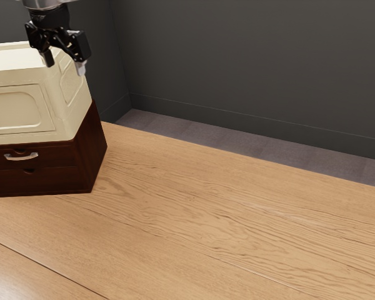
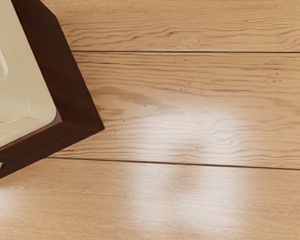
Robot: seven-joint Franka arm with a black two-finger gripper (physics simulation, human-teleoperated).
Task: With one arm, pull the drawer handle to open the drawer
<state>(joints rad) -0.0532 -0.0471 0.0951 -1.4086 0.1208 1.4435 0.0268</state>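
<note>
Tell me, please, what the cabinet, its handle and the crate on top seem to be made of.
The cabinet looks like dark, reddish-brown wood, smoothly finished, with faint grain on its side. Its handle is silvery and shiny, probably metal. The cream crate seems molded plastic, judging by its rounded, recessed panels.

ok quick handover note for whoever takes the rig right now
Gripper: open and empty, raised high near the cream box, off the handle.
Job's things: silver handle on the upper drawer of the dark wooden cabinet; cream box sits on top.
Done: no opening; the drawer looks shut.
Left: bring the gripper down to the handle, grip or hook it, pull the drawer open.
</note>
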